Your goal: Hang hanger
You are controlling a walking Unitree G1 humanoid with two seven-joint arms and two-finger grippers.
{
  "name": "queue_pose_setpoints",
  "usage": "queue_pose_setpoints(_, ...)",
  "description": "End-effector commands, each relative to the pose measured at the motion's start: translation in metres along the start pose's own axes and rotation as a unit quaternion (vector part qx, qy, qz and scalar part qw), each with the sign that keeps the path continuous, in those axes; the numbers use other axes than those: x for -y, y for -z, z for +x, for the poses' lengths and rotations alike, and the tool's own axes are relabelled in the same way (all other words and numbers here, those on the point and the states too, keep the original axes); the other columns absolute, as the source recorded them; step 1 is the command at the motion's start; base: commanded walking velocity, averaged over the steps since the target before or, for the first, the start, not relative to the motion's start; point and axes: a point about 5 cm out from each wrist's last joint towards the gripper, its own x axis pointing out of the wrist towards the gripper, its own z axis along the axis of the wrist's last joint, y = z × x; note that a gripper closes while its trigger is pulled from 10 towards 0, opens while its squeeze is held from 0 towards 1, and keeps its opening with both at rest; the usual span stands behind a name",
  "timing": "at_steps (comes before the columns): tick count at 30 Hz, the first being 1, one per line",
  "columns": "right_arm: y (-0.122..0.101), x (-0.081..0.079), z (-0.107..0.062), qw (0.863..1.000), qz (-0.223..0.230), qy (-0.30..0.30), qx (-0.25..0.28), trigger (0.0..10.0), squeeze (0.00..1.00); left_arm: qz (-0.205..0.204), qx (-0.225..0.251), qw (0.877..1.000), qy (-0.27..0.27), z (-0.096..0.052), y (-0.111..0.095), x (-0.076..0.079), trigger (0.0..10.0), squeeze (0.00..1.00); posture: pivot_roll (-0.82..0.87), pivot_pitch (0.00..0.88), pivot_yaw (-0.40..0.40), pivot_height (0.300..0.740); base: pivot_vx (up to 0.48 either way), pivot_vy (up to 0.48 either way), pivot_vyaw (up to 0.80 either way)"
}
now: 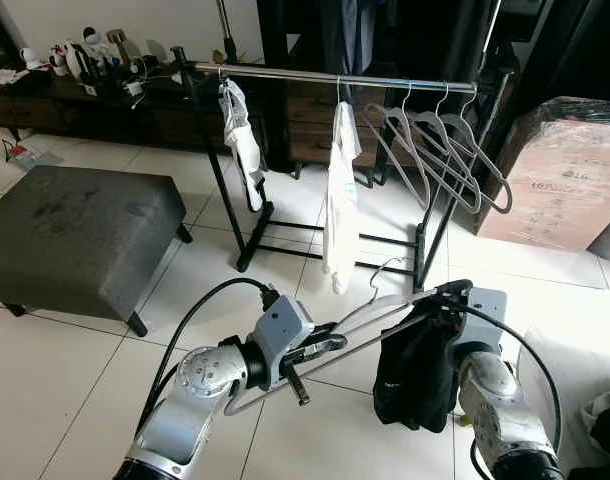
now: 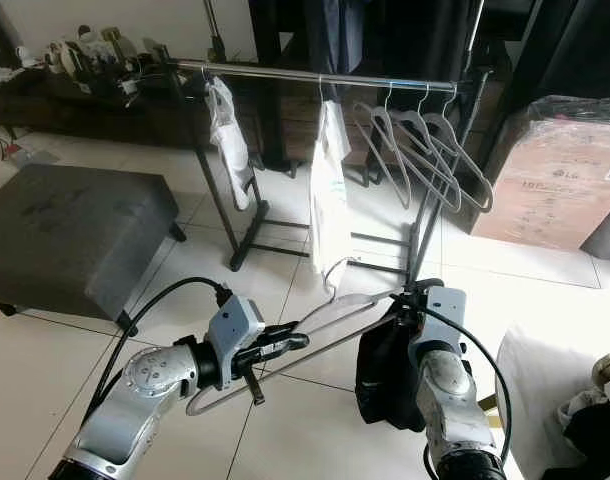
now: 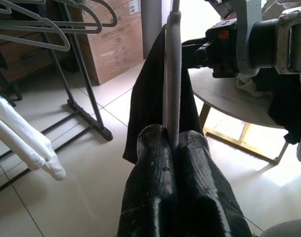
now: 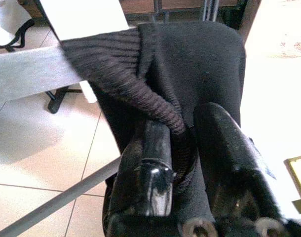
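A grey hanger (image 1: 370,318) lies level between my two arms, low before the clothes rail (image 1: 335,78). My left gripper (image 1: 330,345) is shut on the hanger's left arm; in the left wrist view its fingers (image 3: 155,163) pinch the grey bar (image 3: 172,74). A black garment (image 1: 417,370) hangs from the hanger's right end. My right gripper (image 4: 182,131) is shut on the garment's ribbed collar (image 4: 126,79). The rail is a few steps ahead and carries two white garments (image 1: 338,195) and several bare grey hangers (image 1: 440,150).
A grey ottoman (image 1: 75,235) stands at the left. A wrapped cardboard box (image 1: 565,175) sits to the right of the rail. A low dark cabinet (image 1: 85,100) with clutter runs along the back wall. A round white table (image 3: 229,101) is beside my right arm.
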Motion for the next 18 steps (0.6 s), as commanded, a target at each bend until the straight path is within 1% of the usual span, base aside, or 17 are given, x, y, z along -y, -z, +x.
queue_pose_setpoints(1, 0.000, -0.002, 0.000, 1.000, -0.006, -0.009, 0.003, 0.0, 0.00, 0.003, 0.027, 1.000, 0.001, 0.000, -0.011, 0.000, 10.0, 0.00, -0.06, 0.182, 0.031, 0.740, 0.000, 0.000, 0.00)
queue_pose_setpoints(3, -0.005, -0.003, 0.000, 0.999, -0.025, -0.017, 0.013, 0.0, 0.00, 0.000, 0.021, 1.000, 0.003, -0.001, -0.009, 0.001, 10.0, 0.00, -0.06, 0.183, 0.030, 0.740, 0.000, 0.000, 0.00)
queue_pose_setpoints(5, -0.007, -0.004, 0.000, 0.999, -0.030, -0.017, 0.016, 0.0, 0.00, 0.001, 0.018, 1.000, 0.002, -0.001, -0.009, 0.000, 10.0, 0.00, -0.06, 0.184, 0.030, 0.740, 0.000, 0.000, 0.00)
queue_pose_setpoints(9, -0.012, -0.008, 0.000, 0.999, -0.026, -0.022, 0.019, 0.0, 0.00, 0.004, 0.005, 1.000, -0.011, 0.000, -0.006, -0.002, 10.0, 0.00, -0.06, 0.185, 0.028, 0.740, 0.000, 0.000, 0.00)
queue_pose_setpoints(11, -0.016, -0.012, 0.000, 0.999, -0.013, -0.028, 0.023, 0.0, 0.00, 0.001, -0.007, 1.000, -0.013, 0.001, -0.004, -0.002, 10.0, 0.00, -0.06, 0.185, 0.028, 0.740, 0.000, 0.000, 0.00)
queue_pose_setpoints(13, -0.023, -0.017, 0.000, 0.999, 0.009, -0.041, 0.032, 0.0, 0.00, -0.015, -0.029, 0.999, -0.007, 0.001, 0.002, 0.000, 10.0, 0.00, -0.06, 0.185, 0.028, 0.740, 0.000, 0.000, 0.00)
queue_pose_setpoints(14, -0.023, -0.017, 0.000, 0.999, 0.009, -0.041, 0.032, 0.0, 0.00, -0.015, -0.029, 0.999, -0.007, 0.001, 0.002, 0.000, 10.0, 0.00, -0.06, 0.185, 0.028, 0.740, 0.000, 0.000, 0.00)
queue_pose_setpoints(15, -0.027, -0.020, 0.000, 0.998, 0.009, -0.051, 0.036, 0.0, 0.00, -0.030, -0.033, 0.999, -0.009, 0.001, 0.003, 0.000, 10.0, 0.00, -0.06, 0.185, 0.028, 0.740, 0.000, 0.000, 0.00)
queue_pose_setpoints(18, -0.033, -0.025, -0.001, 0.997, 0.010, -0.067, 0.043, 0.0, 0.00, -0.053, -0.040, 0.998, -0.016, 0.001, 0.003, -0.002, 10.0, 0.00, -0.06, 0.184, 0.027, 0.740, 0.000, 0.000, 0.00)
